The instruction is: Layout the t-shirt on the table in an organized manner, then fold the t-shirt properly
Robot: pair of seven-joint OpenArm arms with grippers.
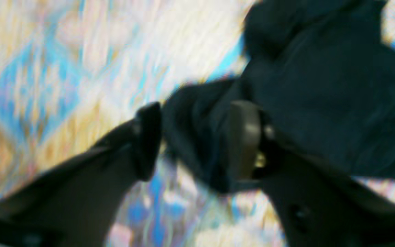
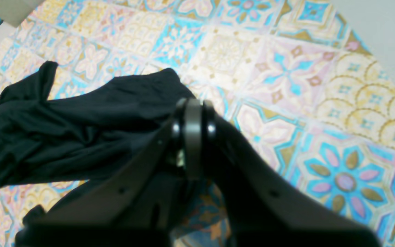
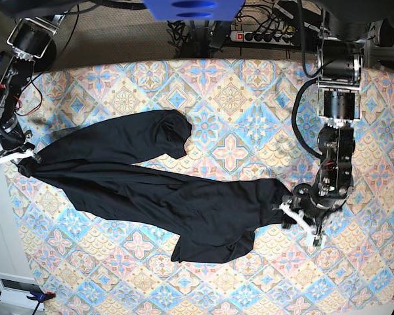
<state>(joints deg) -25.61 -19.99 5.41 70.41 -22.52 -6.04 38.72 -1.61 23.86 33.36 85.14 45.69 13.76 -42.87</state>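
Closest to the left wrist camera, the left gripper [image 1: 194, 140] has its two dark fingers spread apart, with a bunched edge of the plain black soft-fabric t-shirt [image 1: 321, 85] lying between them; the view is smeared by motion, and the jaws stand clearly parted rather than pinched on the cloth. In the right wrist view the right gripper [image 2: 192, 133] has its fingers pressed flat together, and black fabric spreads off toward its 9 o'clock. In the base view this gripper [image 3: 18, 157] sits at the t-shirt's 9 o'clock tip, where the cloth narrows to a point against it, so it appears to be clamped on that corner, though the pinch itself is hidden.

Seen from the base camera, the t-shirt [image 3: 164, 190] lies on the bench [image 3: 236, 85], a large rectangular surface covered in a cloth of pastel blue, pink and cream diamond tiles with floral motifs. It is drawn into a long diagonal band from 9 o'clock toward 4 o'clock, where the left gripper [image 3: 302, 220] meets its far end. One lobe is heaped near 12 o'clock of the garment, another hangs toward 6 o'clock, and wrinkles run along its length.

My judgement is that the layout stage is only partly done: the garment is stretched but twisted, not flat, with sleeves and hem not squared. Smoothing and spreading remain, and no fold has yet been made.
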